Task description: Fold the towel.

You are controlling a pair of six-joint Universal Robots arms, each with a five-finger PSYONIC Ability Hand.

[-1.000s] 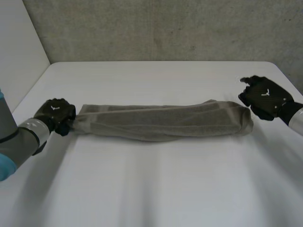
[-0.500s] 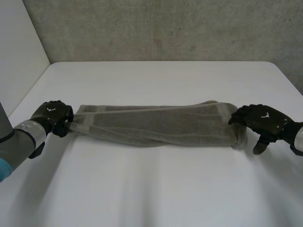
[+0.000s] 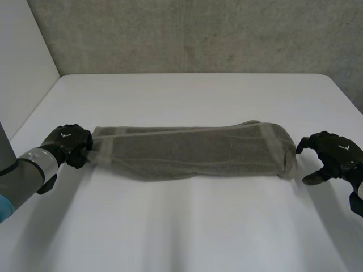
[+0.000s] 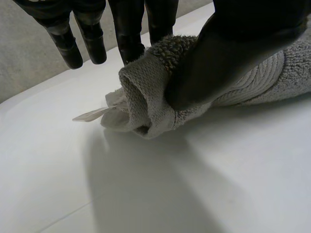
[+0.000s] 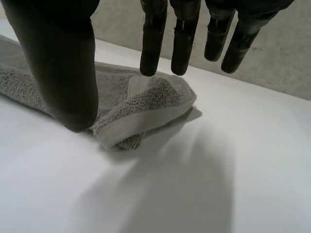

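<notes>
Across the middle of the frame the towel [image 3: 193, 150] lies folded long on the table [image 3: 187, 96], its left end pinched in the left hand [image 3: 71, 144], while the right hand [image 3: 334, 156] has left the right end, fingers spread, probably to grip it again.

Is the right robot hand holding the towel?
No, the right robot hand is open, its fingers just beside the towel end and curled round nothing.
</notes>
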